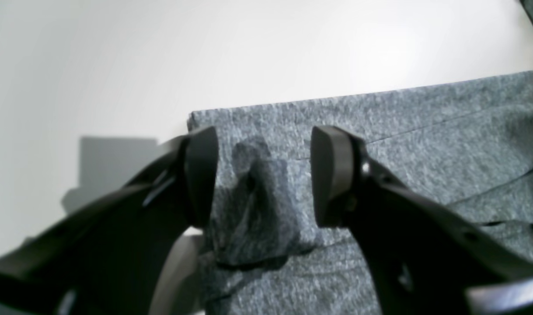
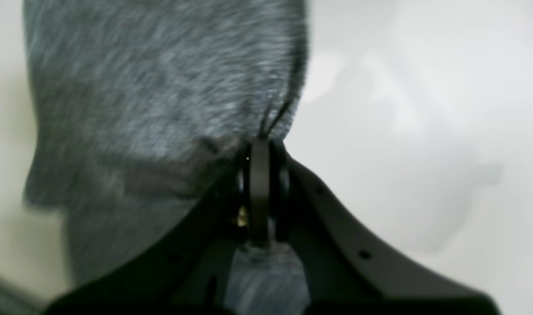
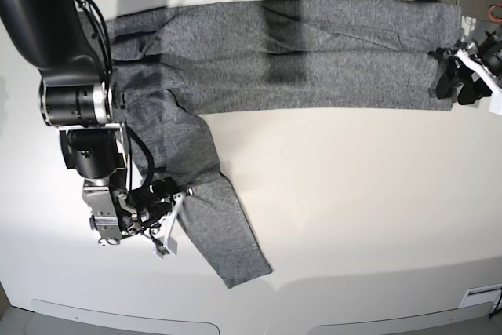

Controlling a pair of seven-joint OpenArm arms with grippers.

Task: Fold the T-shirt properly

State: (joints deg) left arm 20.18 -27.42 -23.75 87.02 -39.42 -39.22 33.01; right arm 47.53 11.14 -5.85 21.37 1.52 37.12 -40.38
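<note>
The T-shirt (image 3: 314,45), a big dark-grey speckled soft knit shirt with long sleeves, lies on the white table (image 3: 376,209). Its body is a long band along the far edge, and one sleeve (image 3: 223,229) hangs down toward the near side. The black right gripper (image 2: 259,148) has its jaws pressed tight together on the edge of that sleeve, most likely so it can carry the sleeve up onto the body for a fold. The black left gripper (image 1: 264,175) sits at the other end of the shirt with its jaws wide apart. A small bump of cloth lies well below them, and they are not pinching it. Maybe it is ready to grab that corner. I can see no words, labels or brand names anywhere.
</note>
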